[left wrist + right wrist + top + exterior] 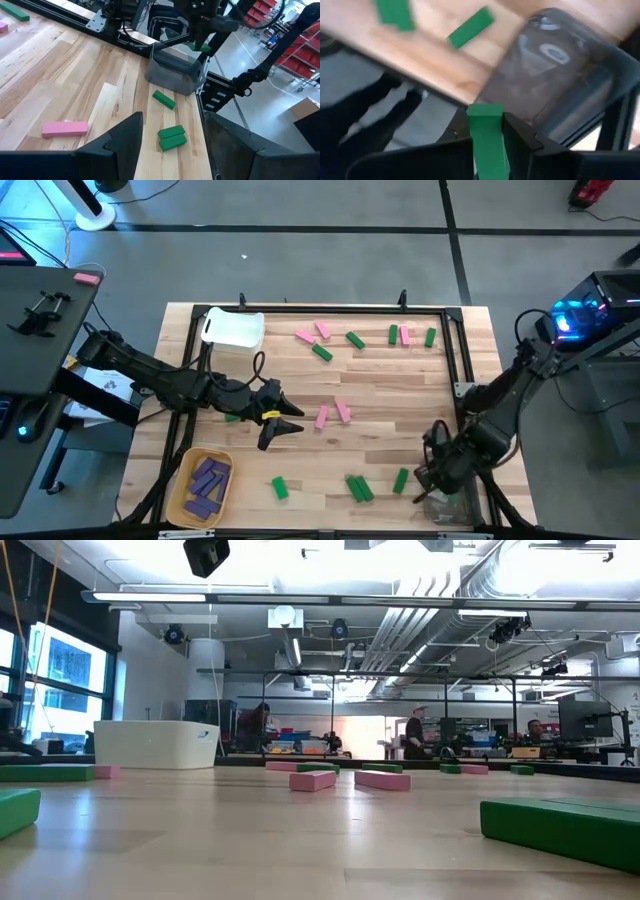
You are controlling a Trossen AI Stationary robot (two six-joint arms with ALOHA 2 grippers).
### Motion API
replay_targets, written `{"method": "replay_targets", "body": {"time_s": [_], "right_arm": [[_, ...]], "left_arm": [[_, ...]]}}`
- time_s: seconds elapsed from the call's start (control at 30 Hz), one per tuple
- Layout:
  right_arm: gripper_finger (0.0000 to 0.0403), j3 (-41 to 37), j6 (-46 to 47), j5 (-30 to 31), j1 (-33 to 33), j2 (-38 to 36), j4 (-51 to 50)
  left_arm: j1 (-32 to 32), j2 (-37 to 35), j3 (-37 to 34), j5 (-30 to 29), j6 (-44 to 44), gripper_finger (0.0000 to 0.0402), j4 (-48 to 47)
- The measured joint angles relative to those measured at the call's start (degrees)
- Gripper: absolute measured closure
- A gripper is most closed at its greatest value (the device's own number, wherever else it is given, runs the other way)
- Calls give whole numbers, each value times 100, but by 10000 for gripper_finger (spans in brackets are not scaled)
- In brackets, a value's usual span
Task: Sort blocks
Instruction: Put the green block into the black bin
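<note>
Pink blocks [322,417] and green blocks [358,488] lie flat and scattered on the wooden table; purple blocks [208,480] lie in the yellow bin [184,498]. My right gripper [432,478] hangs at the near right corner, over the clear bin [447,508], shut on a green block [487,140]. My left gripper [288,418] is open at mid-table, well above the wood, touching nothing. Its wrist view looks past its gripper [172,150] at several green blocks [171,138], a pink one [64,128] and the clear bin [172,70]. Neither gripper shows in the low view. My right gripper pinches the green block between its two fingers, which press on its long side faces. One end of the block [485,111] sticks out past the fingertips [520,132]. The block is lifted clear of the table, beside the clear bin's rim [555,30].
A white bin [233,328] stands at the far left of the table. Black rails [455,350] frame the table's edges. More pink and green blocks lie along the far side [398,335], and one green block [232,417] lies beside my left arm.
</note>
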Motion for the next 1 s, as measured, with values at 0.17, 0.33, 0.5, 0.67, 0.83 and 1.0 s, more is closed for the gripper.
{"method": "replay_targets", "body": {"time_s": [0.17, 0.33, 0.5, 0.67, 0.83, 1.0], "right_arm": [[363, 0, 752, 163, 300, 185, -747], [342, 0, 990, -216, 384, 288, -1354], [276, 0, 853, -507, 382, 288, -1351], [219, 24, 780, -415, 308, 288, -1042], [205, 105, 348, 1059, -2, 295, 854], [204, 107, -855, 1142, -709, 870, 2580]], "left_arm": [[0, 0, 0, 0, -1, 199, 128], [-4, 0, 0, 1, -15, 199, 178], [-13, 0, 0, 178, -148, 199, 155], [-13, 0, 0, 262, -149, 199, 153], [-13, 0, 0, 262, -149, 199, 148], [-13, 0, 0, 260, -149, 199, 137]]}}
